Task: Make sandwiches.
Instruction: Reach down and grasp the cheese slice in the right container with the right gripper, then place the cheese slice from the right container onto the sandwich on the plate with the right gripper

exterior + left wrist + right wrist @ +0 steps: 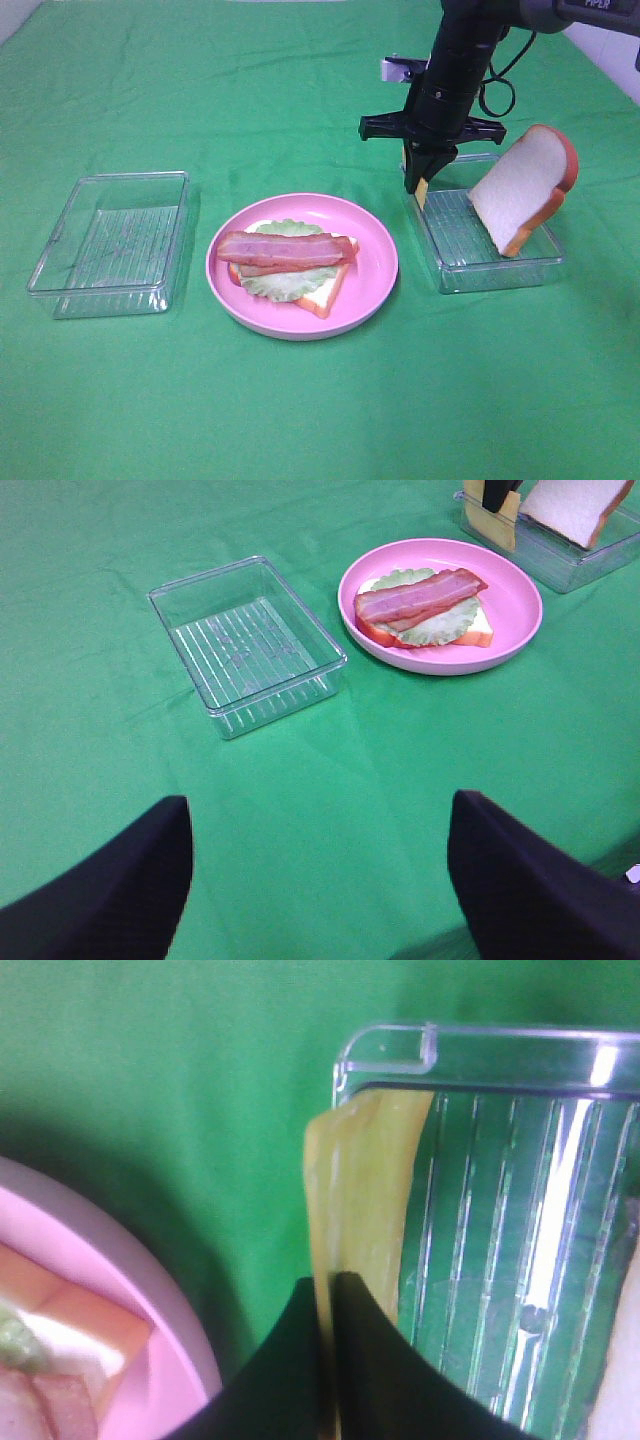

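While the left gripper [318, 880] is idling with jaws spread, the right gripper [424, 187] is pinching the cheese [360, 1190] at the tray [500, 270] edge; next, carrying it onto the bacon [285, 248].

A staged robot test setup, lab-like, is being indicated. The tabletop [300, 420] is being covered wall to wall by a plain green cloth [150, 90]. Toy food is being presented on a pink plate [375, 270] between two clear plastic trays [110, 245]. A black robot arm [455, 70] with cabling is being seen overhead.
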